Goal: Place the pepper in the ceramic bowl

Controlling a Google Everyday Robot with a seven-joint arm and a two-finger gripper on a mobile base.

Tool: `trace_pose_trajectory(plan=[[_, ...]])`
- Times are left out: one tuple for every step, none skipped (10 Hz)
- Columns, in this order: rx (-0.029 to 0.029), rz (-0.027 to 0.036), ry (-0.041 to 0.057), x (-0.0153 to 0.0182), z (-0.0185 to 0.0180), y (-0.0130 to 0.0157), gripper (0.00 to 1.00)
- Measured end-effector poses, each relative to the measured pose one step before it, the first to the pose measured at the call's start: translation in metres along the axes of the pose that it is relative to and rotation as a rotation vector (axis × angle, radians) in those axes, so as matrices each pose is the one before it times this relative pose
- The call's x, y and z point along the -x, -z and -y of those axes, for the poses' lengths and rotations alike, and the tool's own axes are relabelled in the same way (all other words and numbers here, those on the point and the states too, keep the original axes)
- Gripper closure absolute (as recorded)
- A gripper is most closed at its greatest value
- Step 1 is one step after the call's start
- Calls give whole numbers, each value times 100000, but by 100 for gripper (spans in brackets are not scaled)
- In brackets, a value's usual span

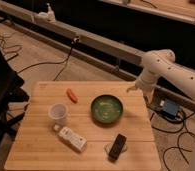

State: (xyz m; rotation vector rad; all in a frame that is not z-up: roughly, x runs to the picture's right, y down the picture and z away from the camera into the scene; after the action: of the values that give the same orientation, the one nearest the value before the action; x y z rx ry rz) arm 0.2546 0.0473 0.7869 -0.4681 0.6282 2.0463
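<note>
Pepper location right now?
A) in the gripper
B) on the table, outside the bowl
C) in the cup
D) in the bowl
B: the pepper lies on the bare table, apart from the bowl and the cup. The gripper hangs by the table's far corner, on the other side of the bowl from the pepper.

A wooden table (36, 150) stands on tan floor (36, 50), cables (41, 64) trailing, dark wall (116, 25) behind.
</note>
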Motion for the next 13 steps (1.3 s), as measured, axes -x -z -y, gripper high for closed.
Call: trace_pose_trajectory(plan=[[-2,-4,2,-2,-2,0,24],[-4,2,4,-1,0,1,24],[1,-2,29,-1,-21,-5,24],[13,-4,36,-5,-28,1,24],[-7,0,-2,1,4,-2,24],[-4,4,-8,1,5,1,24],[407,35,-208,127,-97,56,24],[157,-358,236,216,23,131,24],[1163,54,516,676,-230,431,24],[2500,393,1893,1100,-951,677,24],[4190,-302,4715,585,-2459,430,24],[3359,-296,4278,199,-2093,162,24],[4788,-594,7738,-200,-3570,-180,24]])
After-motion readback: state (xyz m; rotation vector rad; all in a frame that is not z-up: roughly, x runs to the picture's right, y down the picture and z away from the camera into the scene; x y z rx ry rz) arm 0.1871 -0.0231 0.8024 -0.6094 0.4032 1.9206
